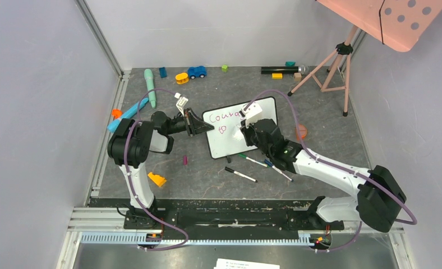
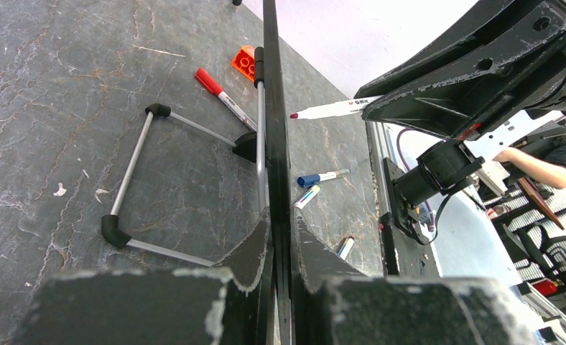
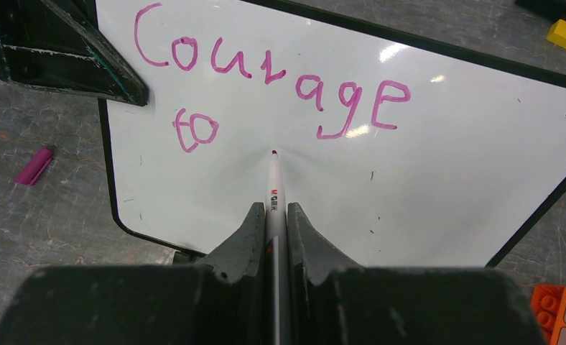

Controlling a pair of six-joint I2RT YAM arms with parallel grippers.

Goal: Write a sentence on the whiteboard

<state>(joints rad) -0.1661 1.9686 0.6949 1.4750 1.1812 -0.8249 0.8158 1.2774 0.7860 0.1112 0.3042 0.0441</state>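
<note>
Whiteboard (image 1: 225,144) mid-worktop: light, stiff, slick; hold its frame edge, where your left tool (image 1: 202,126) pinches shut | your right tool (image 3: 274,213) clamps the marker (image 3: 274,183), tip under the unfinished sentence (image 3: 266,72) | press lightly.

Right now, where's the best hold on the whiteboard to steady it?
The whiteboard's thin left edge, from the left, jaws pinching front and back: it is propped on wire feet, and the left gripper is shut there, clear of the right gripper's marker.

Grey table (image 1: 207,180) w/ whiteboard (image 1: 228,144), loose markers (image 1: 241,175), orange brick (image 1: 157,179), toy car (image 1: 196,72), tripod (image 1: 317,71).
</note>
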